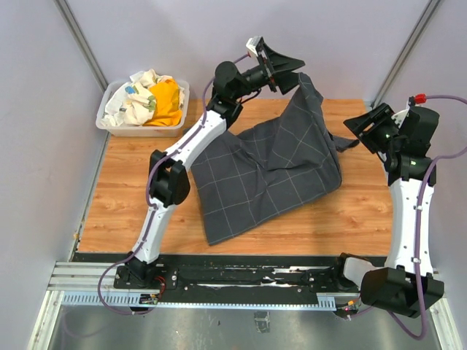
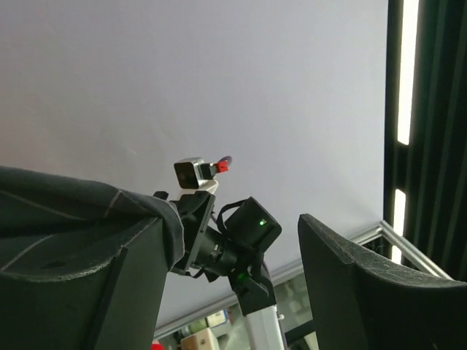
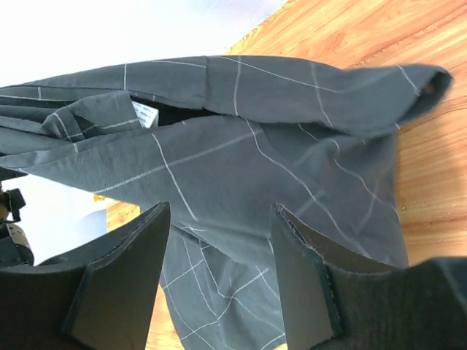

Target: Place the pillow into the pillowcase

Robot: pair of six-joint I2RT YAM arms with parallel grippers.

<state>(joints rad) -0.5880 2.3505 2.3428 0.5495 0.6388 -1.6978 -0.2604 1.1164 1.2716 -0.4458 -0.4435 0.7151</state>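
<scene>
Item, pillowcase [image 1: 270, 168]: charcoal grid cloth heaped mid-table [image 1: 350, 211], its far corner peaked up and draped over one finger [image 2: 66, 292] of the left gripper [image 1: 292, 71], whose jaws stand wide and clamp nothing; the pillow is not visible, and whether it is inside cannot be told. Item, right gripper [image 3: 219, 215]: jaws apart, empty, at the right, facing the case's gaping mouth. Handling note: this looks like the letting-go step, so the left finger should slip out of the fold gently, without dragging the cloth.
</scene>
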